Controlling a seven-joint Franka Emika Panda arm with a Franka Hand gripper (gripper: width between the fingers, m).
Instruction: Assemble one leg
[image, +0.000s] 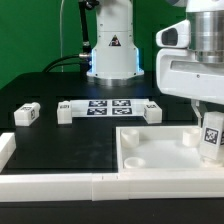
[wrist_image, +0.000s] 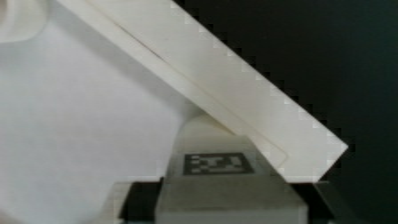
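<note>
Presently the hand (image: 210, 128) pinches a leg (image: 212, 140) over the tray-like top (image: 155, 133), at the exterior view's right; lower it upright and square.

Matt white plastic leg (image: 211, 135), matt black table (image: 60, 150)

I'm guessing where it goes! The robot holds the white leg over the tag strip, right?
No. The gripper holds the leg over the white tray-like top's corner, not the marker board, as the exterior view shows.
</note>
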